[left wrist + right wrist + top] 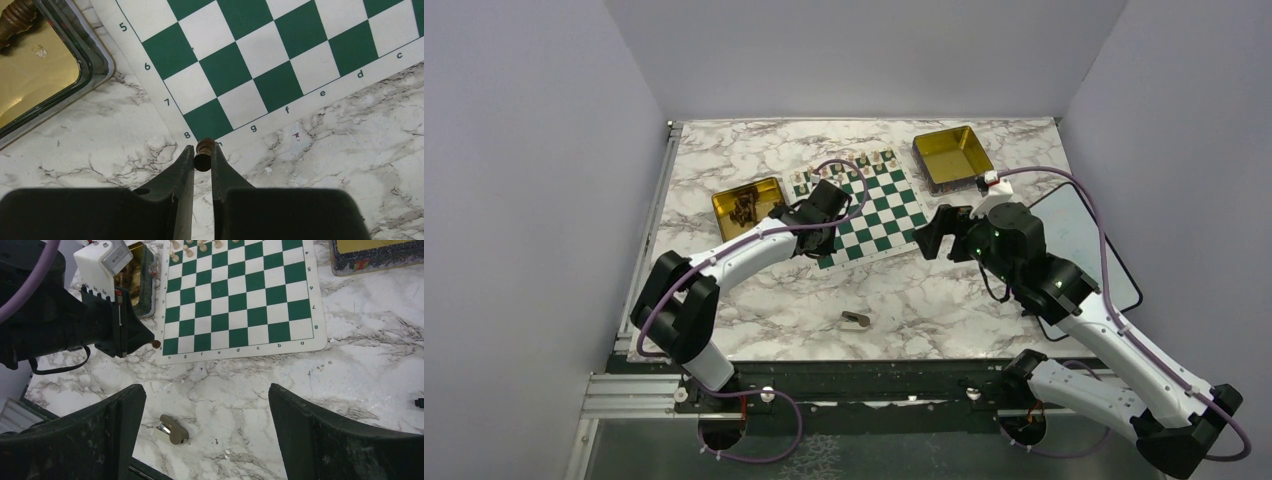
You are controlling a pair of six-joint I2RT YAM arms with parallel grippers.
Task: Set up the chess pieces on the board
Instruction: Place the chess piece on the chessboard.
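Observation:
My left gripper (202,147) is shut on one small dark brown chess piece (203,161), held just off the near-left corner of the board (280,50), by the square marked h8. From above, the green and white board (874,215) lies mid-table with the left gripper (822,248) at its near-left corner. The right wrist view shows the same piece (156,344) at that gripper's tip. More dark pieces (744,208) lie in the left gold tin (769,190). My right gripper (206,390) hangs open above bare marble, near the board's near-right corner.
Pale pieces (864,160) stand along the board's far edge. A second gold tin (952,155) sits at the back right. A small tan object (856,320) lies on the marble near the front. A pale grey flat pad (1084,235) with a thin black edge is at the right.

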